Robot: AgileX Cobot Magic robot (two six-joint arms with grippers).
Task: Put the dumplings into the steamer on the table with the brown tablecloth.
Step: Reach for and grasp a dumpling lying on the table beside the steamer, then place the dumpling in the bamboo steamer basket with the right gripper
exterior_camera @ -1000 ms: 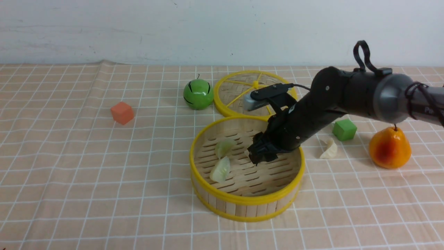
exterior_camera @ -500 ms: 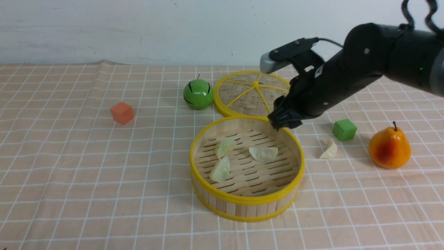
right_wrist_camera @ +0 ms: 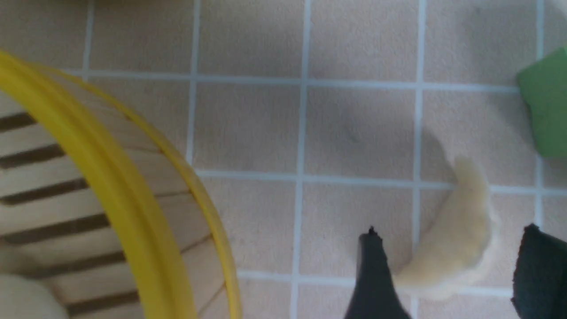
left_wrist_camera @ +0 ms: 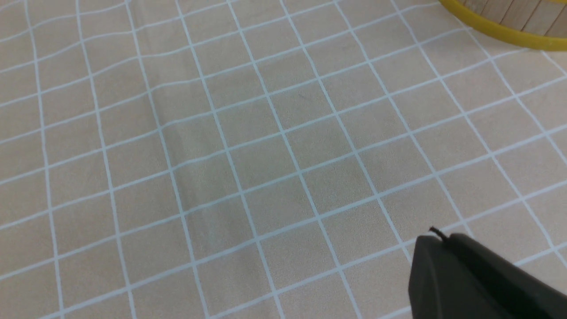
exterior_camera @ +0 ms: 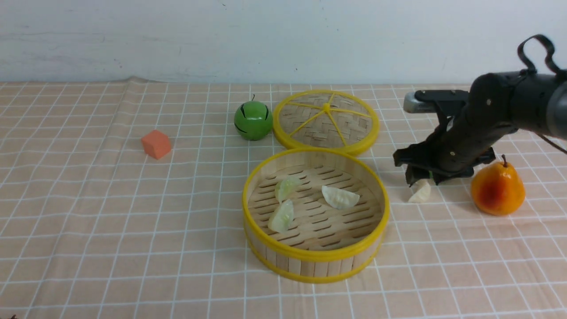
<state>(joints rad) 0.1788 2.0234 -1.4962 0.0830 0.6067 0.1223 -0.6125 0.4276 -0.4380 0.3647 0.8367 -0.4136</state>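
Cream-white and alone, the last dumpling (exterior_camera: 421,192) lies on the brown tablecloth (exterior_camera: 133,221) between the steamer (exterior_camera: 315,259) and a pear (exterior_camera: 498,189). That is why the right pincer (exterior_camera: 420,176) hangs directly over it, spread wide, its fingers (right_wrist_camera: 376,274) on either side; whether one touches it I can't tell. The other three dumplings (exterior_camera: 340,197) already lie on the steamer's slats, so this looks like the final pick. A green cube (right_wrist_camera: 545,106) sits just beside, so closing will want care. The left pincer (left_wrist_camera: 440,248), pressed together, waits well above the bench (exterior_camera: 66,274) near the steamer's base, out of the way
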